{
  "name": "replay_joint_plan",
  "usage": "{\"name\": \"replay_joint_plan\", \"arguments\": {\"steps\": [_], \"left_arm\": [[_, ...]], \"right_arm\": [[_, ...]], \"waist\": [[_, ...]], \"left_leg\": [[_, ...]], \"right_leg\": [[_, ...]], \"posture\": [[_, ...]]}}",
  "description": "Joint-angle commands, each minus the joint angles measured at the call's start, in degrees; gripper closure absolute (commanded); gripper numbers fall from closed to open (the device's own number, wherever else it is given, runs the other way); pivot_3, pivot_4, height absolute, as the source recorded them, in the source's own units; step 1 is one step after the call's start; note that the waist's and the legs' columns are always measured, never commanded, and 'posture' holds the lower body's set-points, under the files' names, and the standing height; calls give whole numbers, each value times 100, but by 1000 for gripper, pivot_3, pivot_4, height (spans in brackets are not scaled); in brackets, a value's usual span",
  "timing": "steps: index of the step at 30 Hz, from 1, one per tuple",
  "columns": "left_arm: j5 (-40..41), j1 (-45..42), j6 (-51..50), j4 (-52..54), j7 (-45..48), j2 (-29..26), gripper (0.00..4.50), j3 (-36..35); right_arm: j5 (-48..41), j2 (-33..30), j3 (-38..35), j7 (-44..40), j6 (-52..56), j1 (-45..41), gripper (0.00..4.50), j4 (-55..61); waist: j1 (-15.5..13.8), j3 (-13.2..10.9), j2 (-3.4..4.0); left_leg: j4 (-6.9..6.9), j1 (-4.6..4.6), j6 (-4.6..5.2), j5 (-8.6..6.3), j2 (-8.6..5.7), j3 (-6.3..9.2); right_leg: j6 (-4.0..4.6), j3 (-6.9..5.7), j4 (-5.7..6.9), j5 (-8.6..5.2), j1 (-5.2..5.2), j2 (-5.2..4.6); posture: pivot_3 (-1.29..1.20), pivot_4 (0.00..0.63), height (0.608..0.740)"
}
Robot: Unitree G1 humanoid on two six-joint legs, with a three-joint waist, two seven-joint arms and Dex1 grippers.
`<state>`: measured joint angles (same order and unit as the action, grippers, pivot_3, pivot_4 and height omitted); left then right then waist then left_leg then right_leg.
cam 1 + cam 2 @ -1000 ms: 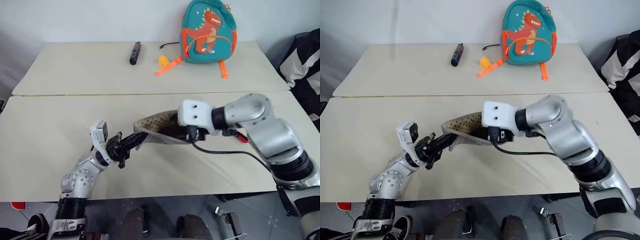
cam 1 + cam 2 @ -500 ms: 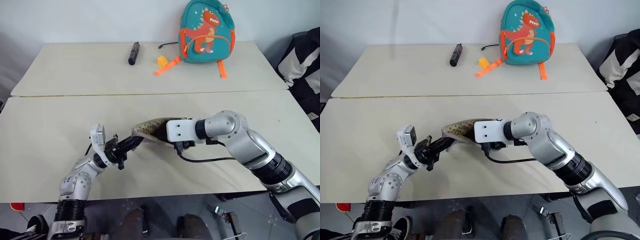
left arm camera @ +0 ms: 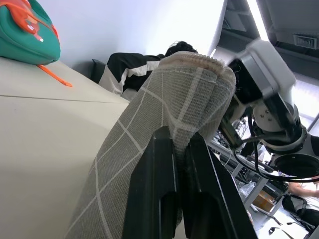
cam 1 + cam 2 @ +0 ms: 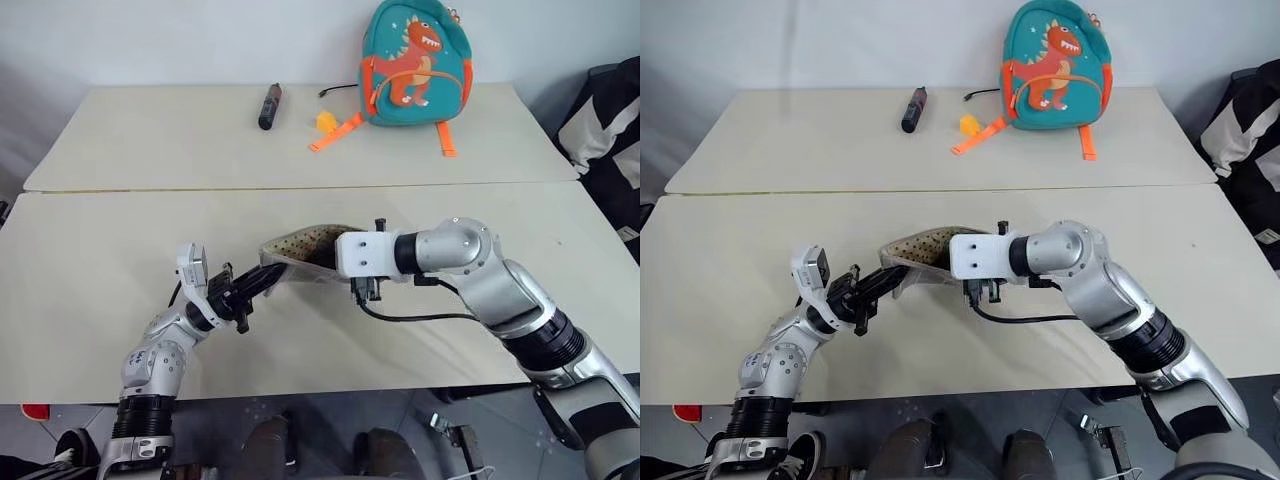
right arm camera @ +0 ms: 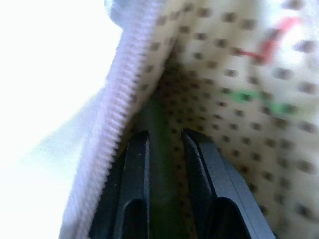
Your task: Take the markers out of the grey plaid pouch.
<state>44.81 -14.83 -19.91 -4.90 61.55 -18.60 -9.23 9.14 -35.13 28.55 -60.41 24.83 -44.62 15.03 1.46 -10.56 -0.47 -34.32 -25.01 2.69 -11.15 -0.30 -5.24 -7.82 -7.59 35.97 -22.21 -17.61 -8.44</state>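
The grey plaid pouch [image 4: 300,245] is held up off the table's middle with its mouth open, showing a dotted cream lining [image 5: 234,99]. My left gripper [image 4: 264,281] is shut on the pouch's near edge, and its black fingers [image 3: 159,164] pinch the plaid fabric [image 3: 149,124]. My right gripper [image 5: 164,137] reaches into the mouth beside the zipper teeth [image 5: 124,94]. Its fingers are closed in on a slim dark marker [image 5: 158,169] that fills the gap between them. The rest of the pouch's contents are hidden.
A teal dinosaur backpack [image 4: 415,60] stands at the table's far edge with orange straps. A small yellow piece [image 4: 326,121] and a dark stick [image 4: 269,105] lie to its left. A seam [image 4: 150,189] runs across between the two tabletops. Striped black-and-white cloth [image 4: 610,120] hangs at the right.
My right forearm has dropped lower and its wrist has rolled, with the gripper staying in the pouch's mouth. My left gripper has kept its hold on the pouch in place.
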Motion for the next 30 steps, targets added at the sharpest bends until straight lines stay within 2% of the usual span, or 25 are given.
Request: {"name": "replay_joint_plan", "arguments": {"steps": [1,13,20,23,30], "left_arm": [[47,-6,26,182,32,35,4500,-54],[78,56,-68,265,37,80,4500,-1],[74,77,-163,351,111,78,4500,78],[81,95,-194,381,110,83,4500,87],[85,190,-255,489,110,74,4500,88]], "right_arm": [[324,112,172,133,-290,-86,3456,-204],[1178,493,343,518,-705,-338,3456,-1174],[1680,1035,494,1294,-977,-150,3456,-1936],[1646,1402,330,1646,-871,-100,3456,-2119],[1876,1786,448,2018,-899,60,3456,-2452]], "waist": [[0,0,0],[3,0,0],[23,1,0],[23,1,-1],[28,1,-1]], "left_leg": [[0,1,0,0,0,0],[0,2,-1,1,0,0],[4,10,-3,2,2,-3],[6,11,-5,3,2,-2],[12,19,-6,3,4,-5]], "right_leg": [[0,0,0,0,0,0],[0,1,2,0,1,2],[0,2,4,0,1,6],[0,2,5,0,2,8],[0,6,9,0,3,10]], "posture": [[0,150,740],[0,150,740],[0,150,740],[0,150,740],[0,150,740]]}}
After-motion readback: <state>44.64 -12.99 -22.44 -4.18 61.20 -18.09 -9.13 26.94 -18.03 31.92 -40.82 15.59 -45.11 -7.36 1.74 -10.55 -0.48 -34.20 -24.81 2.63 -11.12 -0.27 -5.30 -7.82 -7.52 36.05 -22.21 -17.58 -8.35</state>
